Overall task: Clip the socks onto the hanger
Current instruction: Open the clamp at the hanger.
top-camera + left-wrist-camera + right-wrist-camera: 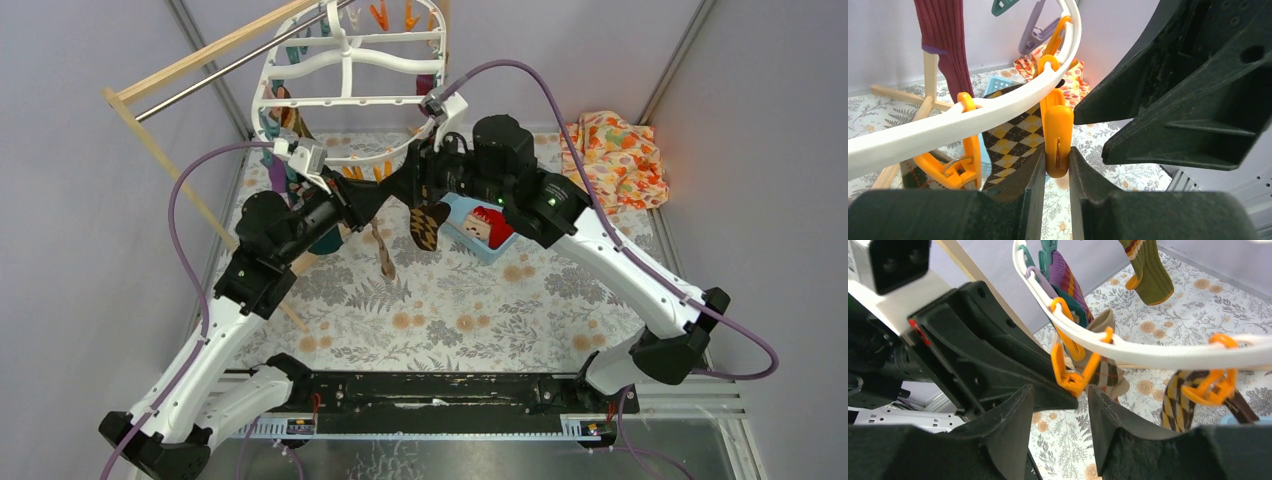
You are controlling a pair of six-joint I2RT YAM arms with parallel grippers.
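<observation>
L gripper [1057, 180]: narrow, pinching orange peg [1057, 135]
R gripper [1060, 425]: jaws wide, gripping nothing
Arms: 2
Hanger [345, 60]: 1, white, on wooden rack [180, 62], far left
Socks [1068, 280]: 4+ hung, incl. argyle sock [428, 225] at near rim; 1 red sock [495, 232] in blue bin [462, 212]
Orange floral cloth [615, 155]: 1, far-right corner
Surface: floral-print table [450, 320]; pale grey walls

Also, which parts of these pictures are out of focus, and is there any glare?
Left wrist: the left gripper is blurred, the orange peg it grips sharp. Right wrist: the right gripper is blurred too, the hanger sharp except its near part. Top external: evenly lit, in focus, no strong glare.
</observation>
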